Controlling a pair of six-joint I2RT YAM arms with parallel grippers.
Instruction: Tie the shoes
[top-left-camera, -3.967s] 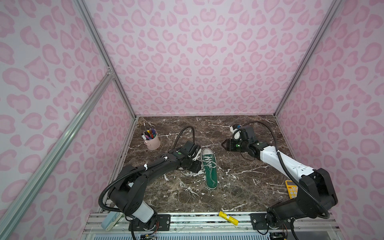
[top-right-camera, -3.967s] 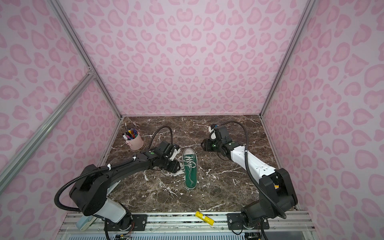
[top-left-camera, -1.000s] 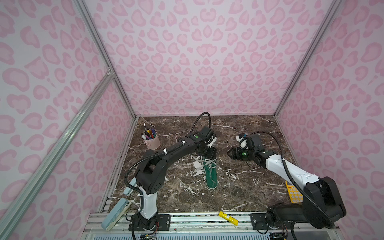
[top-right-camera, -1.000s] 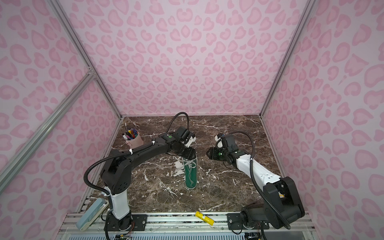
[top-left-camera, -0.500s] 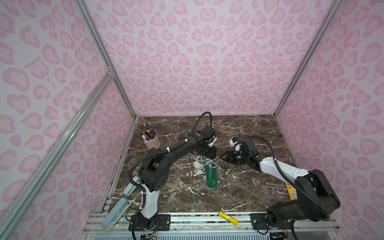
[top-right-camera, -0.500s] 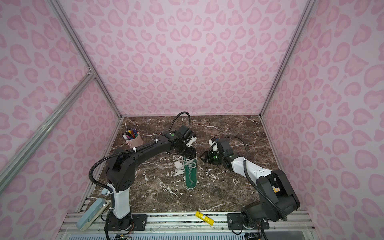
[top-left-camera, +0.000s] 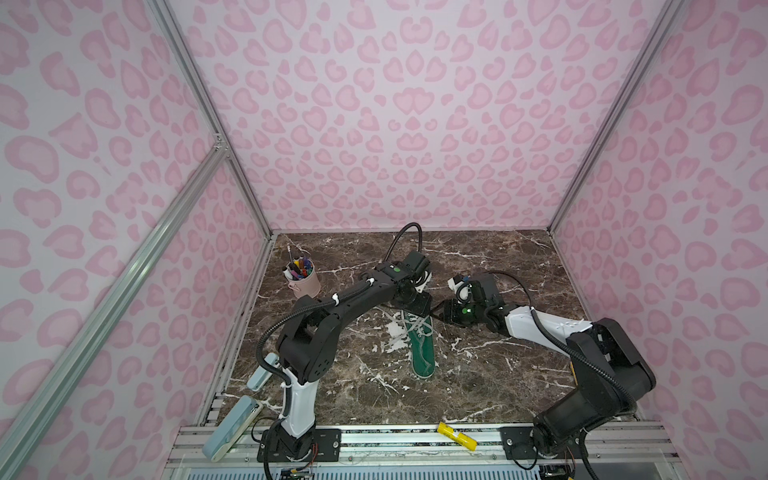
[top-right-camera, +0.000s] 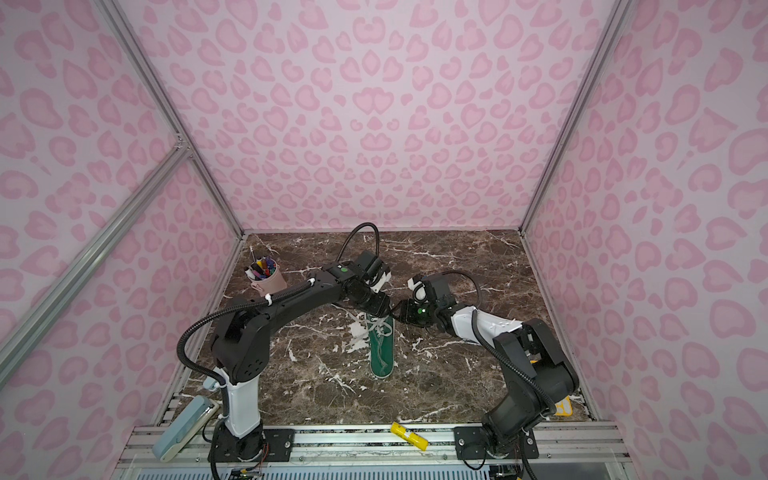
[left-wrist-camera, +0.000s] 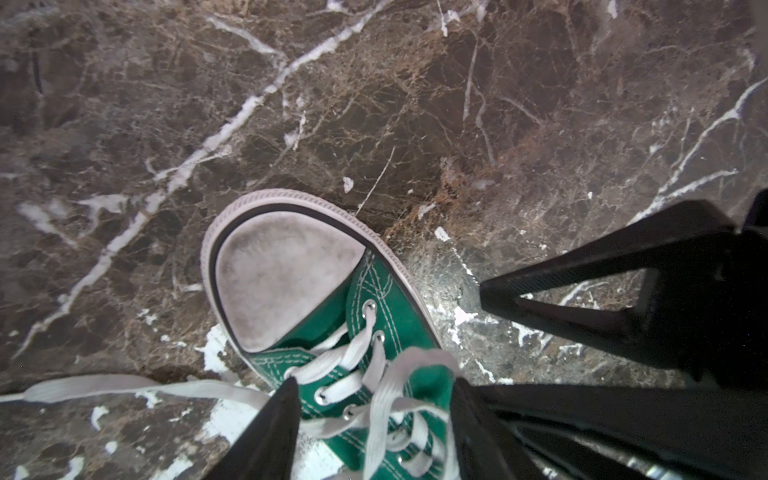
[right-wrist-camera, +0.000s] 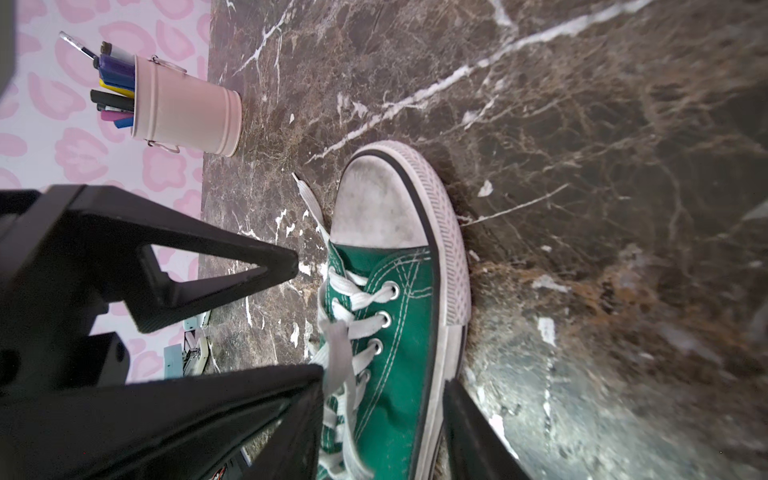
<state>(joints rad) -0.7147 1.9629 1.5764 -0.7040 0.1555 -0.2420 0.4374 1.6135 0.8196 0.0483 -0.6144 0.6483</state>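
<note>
The green shoe (top-left-camera: 424, 353) lies on the marble table, heel toward the front, with its white toe cap (left-wrist-camera: 282, 270) pointing away. Its off-white laces (left-wrist-camera: 353, 357) are loose. One end trails across the table (left-wrist-camera: 124, 384), and a strip stands up over the tongue (right-wrist-camera: 338, 353). My left gripper (left-wrist-camera: 374, 390) hangs open over the laced part, a finger on each side of the standing lace. My right gripper (right-wrist-camera: 382, 382) is open too, one finger by the laces and one outside the sole rim. Both grippers meet over the shoe's front (top-left-camera: 430, 309).
A pink cup of pens (top-left-camera: 302, 280) stands at the back left. A yellow object (top-left-camera: 457, 435) lies on the front rail, and pale blue devices (top-left-camera: 232, 428) lean at the front left corner. Pink patterned walls close in three sides.
My right gripper has moved left to the shoe's front and its jaws have narrowed a little. My left gripper has moved from the shoe's left side to over the laces.
</note>
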